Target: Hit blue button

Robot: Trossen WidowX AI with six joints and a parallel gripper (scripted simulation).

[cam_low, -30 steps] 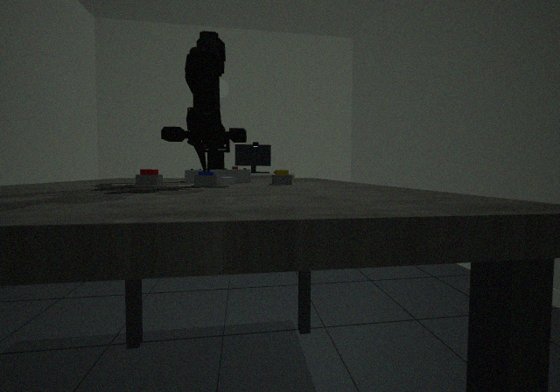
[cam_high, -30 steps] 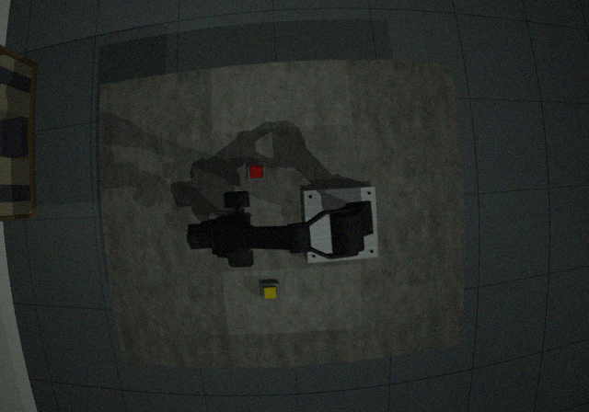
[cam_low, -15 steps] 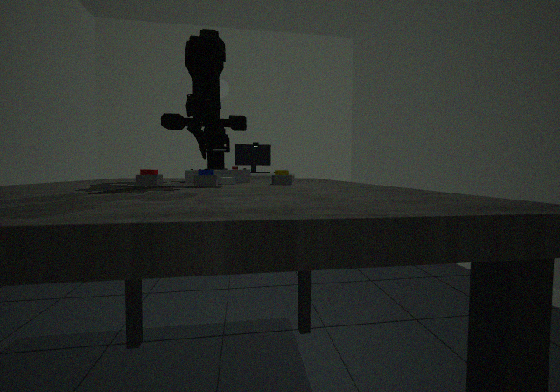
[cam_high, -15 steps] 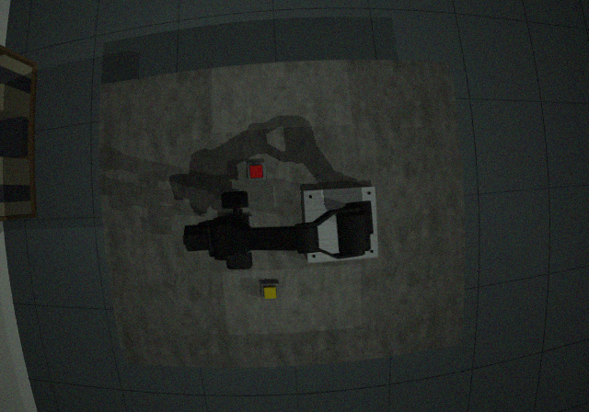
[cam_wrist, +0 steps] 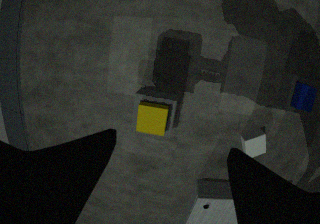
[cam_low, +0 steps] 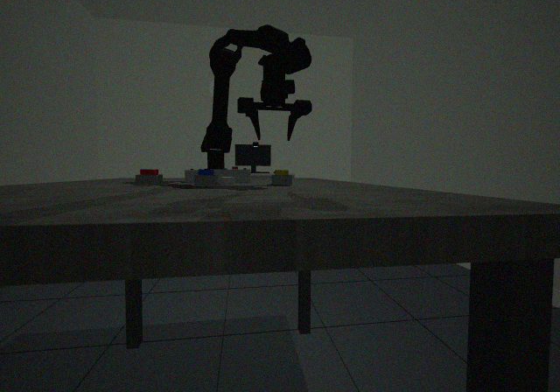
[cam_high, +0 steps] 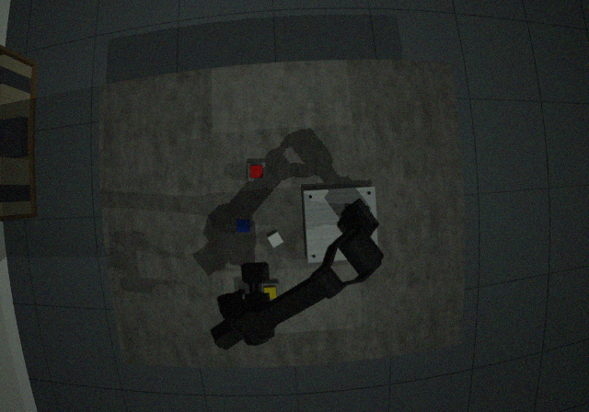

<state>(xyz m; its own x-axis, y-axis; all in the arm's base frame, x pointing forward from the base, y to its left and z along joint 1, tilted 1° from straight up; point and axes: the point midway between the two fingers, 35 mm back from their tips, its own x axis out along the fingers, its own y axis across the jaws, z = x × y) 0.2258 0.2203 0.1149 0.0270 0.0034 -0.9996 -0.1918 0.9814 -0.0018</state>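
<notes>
The blue button (cam_high: 243,225) (cam_low: 206,171) (cam_wrist: 303,96) stands on the table, in the arm's shadow in the top view and at the right edge of the wrist view. Its cap stands up above its housing in the exterior view. My gripper (cam_low: 274,139) (cam_wrist: 173,146) is open and empty, fingers wide apart and pointing down. It hangs well above the table, off to the yellow button's side of the blue button, touching nothing. In the top view the arm hides the fingertips.
The yellow button (cam_high: 270,291) (cam_low: 281,171) (cam_wrist: 152,119) is below the gripper. The red button (cam_high: 256,171) (cam_low: 149,171) is on the blue button's other side. A small white block (cam_high: 275,239) (cam_wrist: 255,145) lies between the blue button and the arm's pale base plate (cam_high: 316,227).
</notes>
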